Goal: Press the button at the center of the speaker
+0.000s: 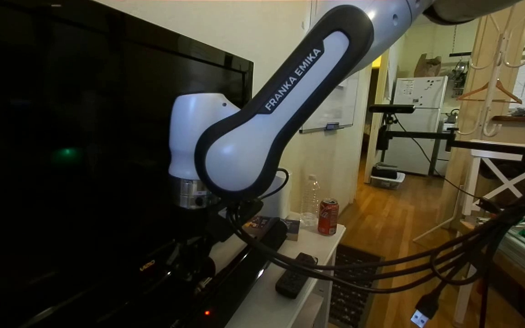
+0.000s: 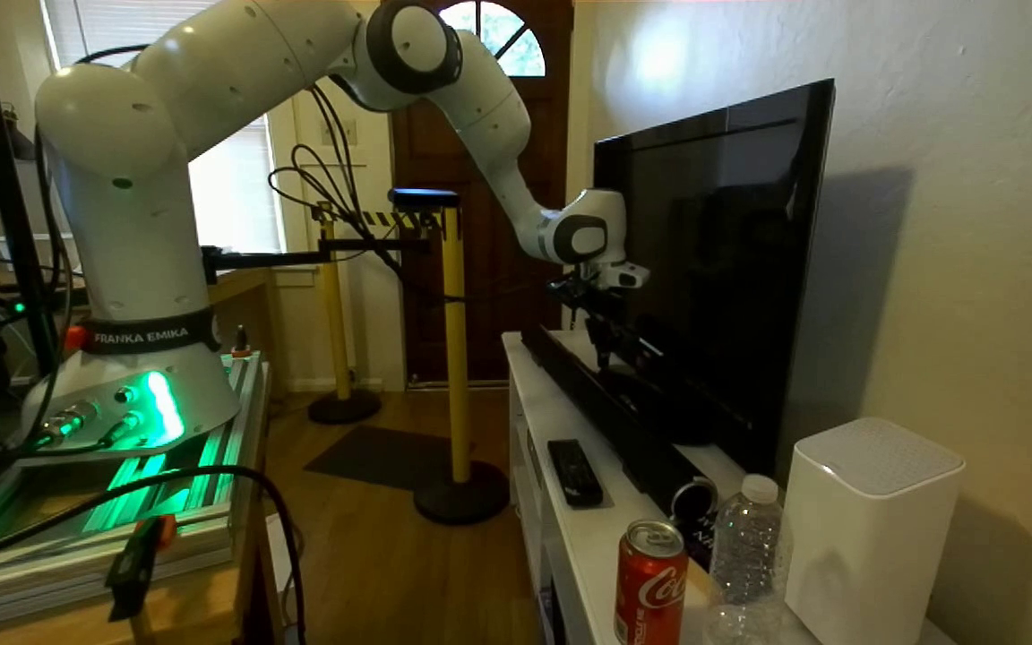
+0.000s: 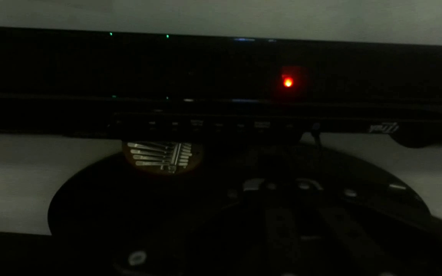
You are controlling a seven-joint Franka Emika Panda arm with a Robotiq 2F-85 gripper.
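Note:
The speaker is a long black soundbar that lies on a white cabinet in both exterior views [image 1: 239,278] [image 2: 606,408] and crosses the upper wrist view [image 3: 205,65]. A red light [image 3: 288,82] glows on it and also shows in an exterior view [image 1: 207,313]. I cannot make out a separate centre button. Small pale markings run along its near edge in the wrist view, too small to read. My gripper [image 2: 604,356] looks shut and empty. It points down behind the soundbar, over the television's base. It is very dark in the wrist view [image 3: 282,181].
The large black television [image 1: 107,136] [image 2: 704,260] stands close behind the gripper. Its oval base [image 3: 90,199] carries a small thumb piano [image 3: 163,157]. A remote [image 2: 574,472], red can [image 2: 650,582], clear bottle [image 2: 746,551] and white box [image 2: 874,537] stand on the cabinet. Cables hang from the arm.

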